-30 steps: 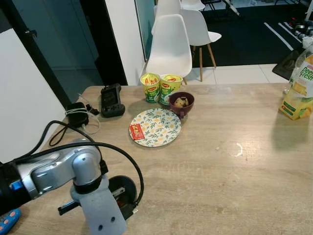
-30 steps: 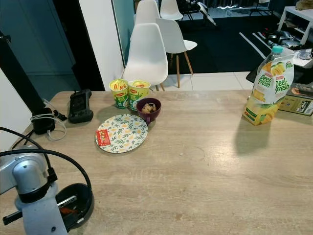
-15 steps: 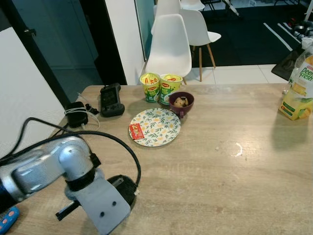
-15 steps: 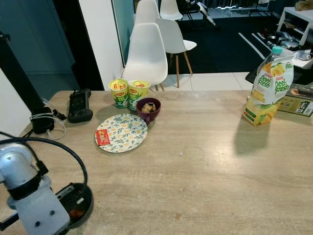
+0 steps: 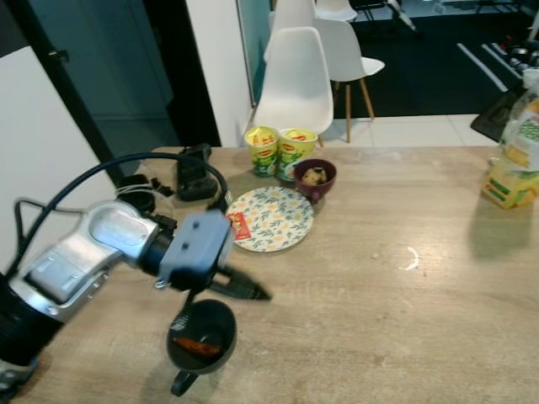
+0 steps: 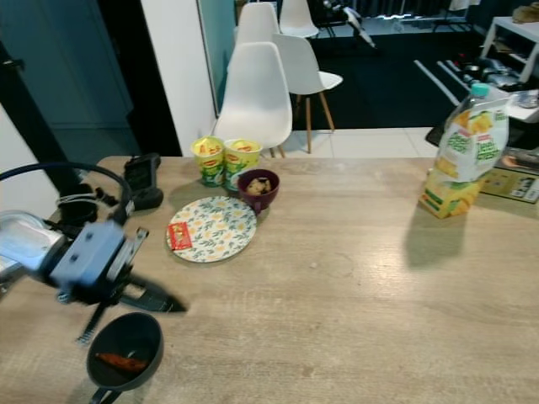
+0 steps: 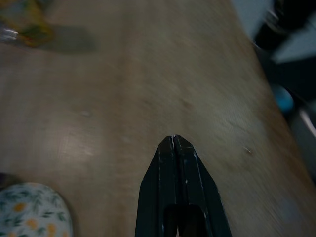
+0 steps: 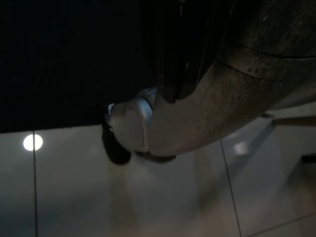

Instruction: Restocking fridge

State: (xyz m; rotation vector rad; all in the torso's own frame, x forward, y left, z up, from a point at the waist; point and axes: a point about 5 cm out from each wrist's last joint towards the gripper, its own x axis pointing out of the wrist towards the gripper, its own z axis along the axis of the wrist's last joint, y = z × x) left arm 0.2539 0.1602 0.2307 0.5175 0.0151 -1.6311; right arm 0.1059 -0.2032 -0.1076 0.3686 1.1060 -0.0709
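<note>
Since 1 second ago the left arm has swung up off the table's near edge and turned, so its wrist block no longer covers the black pan (image 5: 201, 346), and the left gripper (image 5: 253, 294) now points out across the wood towards the robot's right. Its 2 black fingers (image 7: 177, 163) are pressed tip to tip with nothing between them, hovering above bare table (image 5: 404, 320) just beyond the pan. The pan sits at the near edge with something orange-red lying in it and its handle pointing towards the robot; it looks parked there, out of the working path.

Farther in, a flowered plate (image 5: 274, 217) carries a red sachet (image 5: 238, 225) on its left rim, with a dark purple bowl (image 5: 314, 178) of food touching its far side and 2 yellow-green cup noodles (image 5: 278, 149) just behind. A black handset (image 5: 194, 172) and a coiled charger (image 5: 135, 195) lie near the far left corner.

The juice bottle (image 6: 466, 151), the likeliest item to go into the fridge, stands upright at the far right, well apart from the left gripper. Reaching it would probably call for the other arm or a step sideways. The right arm hangs idle; its wrist camera is too dark to tell how its fingers stand. White chairs (image 5: 294, 82) stand beyond the table.
</note>
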